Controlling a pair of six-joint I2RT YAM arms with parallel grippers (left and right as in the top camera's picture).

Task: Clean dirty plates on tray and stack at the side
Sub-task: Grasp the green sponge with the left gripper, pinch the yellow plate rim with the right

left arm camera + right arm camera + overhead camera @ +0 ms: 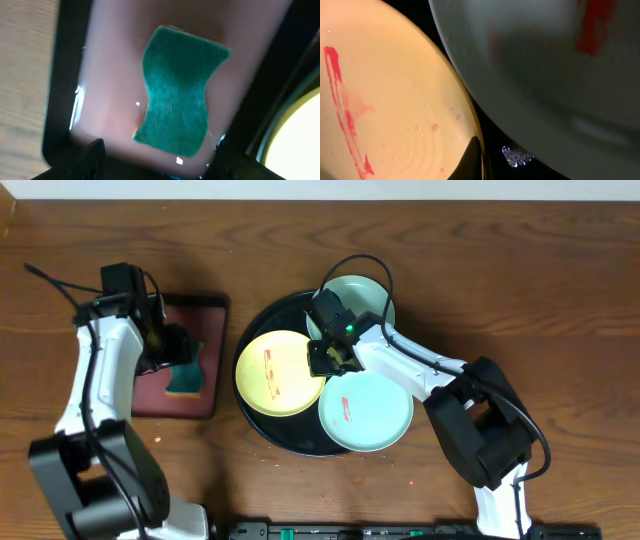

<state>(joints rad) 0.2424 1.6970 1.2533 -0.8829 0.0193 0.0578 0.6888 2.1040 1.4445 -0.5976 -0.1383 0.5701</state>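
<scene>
Jaws, left: spread wide above the sponge (182,90) on the maroon tray (195,402), holding nothing
Jaws, right: low at the yellow plate (280,372) rim; only one fingertip (472,155) shows, but the jaws are shut
Plates: yellow, near aqua plate (365,410) and far aqua plate (362,298), all on the black tray (290,438)
Risk: the right fingertip could push the yellow plate against the near aqua plate and tip it; the sponge may slip if pinched off-centre

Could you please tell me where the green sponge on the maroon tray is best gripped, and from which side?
Grip the sponge across its narrower waist, coming straight down from above. It lies flat on the maroon tray, its long sides curve inward there, and the open left gripper hangs above it.
</scene>
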